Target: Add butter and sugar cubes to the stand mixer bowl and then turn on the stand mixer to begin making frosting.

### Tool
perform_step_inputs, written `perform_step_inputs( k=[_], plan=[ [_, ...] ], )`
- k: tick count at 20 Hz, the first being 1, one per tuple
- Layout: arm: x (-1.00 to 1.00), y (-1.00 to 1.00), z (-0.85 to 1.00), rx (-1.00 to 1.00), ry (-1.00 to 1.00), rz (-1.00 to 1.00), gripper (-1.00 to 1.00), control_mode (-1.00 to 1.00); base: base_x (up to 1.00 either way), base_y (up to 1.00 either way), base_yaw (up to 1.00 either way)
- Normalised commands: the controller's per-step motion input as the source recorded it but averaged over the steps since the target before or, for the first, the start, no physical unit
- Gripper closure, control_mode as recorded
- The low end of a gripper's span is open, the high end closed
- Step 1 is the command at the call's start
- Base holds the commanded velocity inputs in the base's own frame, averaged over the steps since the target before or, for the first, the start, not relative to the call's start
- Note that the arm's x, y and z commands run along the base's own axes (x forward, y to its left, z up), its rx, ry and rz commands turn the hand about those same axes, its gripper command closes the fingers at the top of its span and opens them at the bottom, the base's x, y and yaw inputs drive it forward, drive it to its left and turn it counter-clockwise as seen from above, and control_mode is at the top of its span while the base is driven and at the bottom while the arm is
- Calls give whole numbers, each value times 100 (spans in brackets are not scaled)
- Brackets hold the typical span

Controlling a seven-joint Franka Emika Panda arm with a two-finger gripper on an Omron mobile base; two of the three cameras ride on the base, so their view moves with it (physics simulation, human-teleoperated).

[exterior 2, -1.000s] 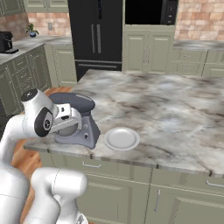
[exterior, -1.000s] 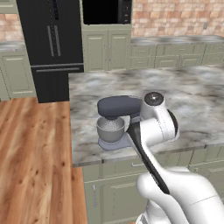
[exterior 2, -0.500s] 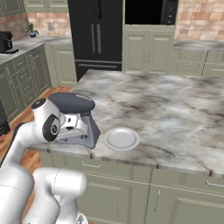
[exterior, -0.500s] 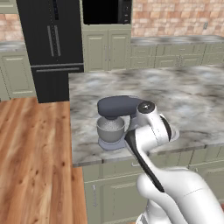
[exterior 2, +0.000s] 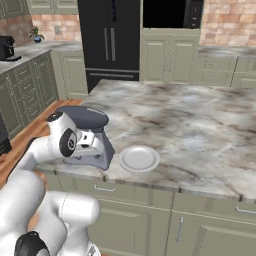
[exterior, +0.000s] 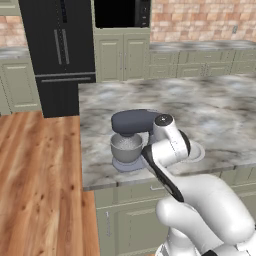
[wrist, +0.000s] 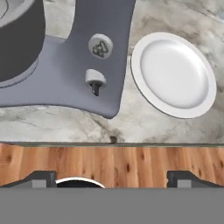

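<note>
The stand mixer sits near the counter's front edge, its dark head over the silver stand mixer bowl. In the hand view its lavender-grey stand is seen close up, with a round dial and a small knob on its side. The bowl is at that view's top left. My gripper is open just outside the counter edge, facing the stand, with nothing between its fingertips. The butter and sugar cubes are out of view.
A flat white plate lies bare on the marble counter right of the mixer, also seen as plate. Wooden floor lies left of the island. A black fridge and cabinets stand behind.
My arm's wrist has swung in closer to the mixer's stand and slightly lower. The gripper stayed open, and the mixer and plate have not moved.
</note>
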Motion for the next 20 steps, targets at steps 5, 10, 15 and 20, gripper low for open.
perform_step_inputs(
  k=[5,10,15,20],
  plan=[
    [24,-1,-30,1,-20,0,-100,-100,0,0,0],
    [28,0,-19,0,-10,-1,-100,-100,0,0,0],
    [23,0,-2,0,0,-6,-100,-100,0,0,0],
    [21,0,-13,0,0,-8,-100,-100,0,0,0]
  ],
)
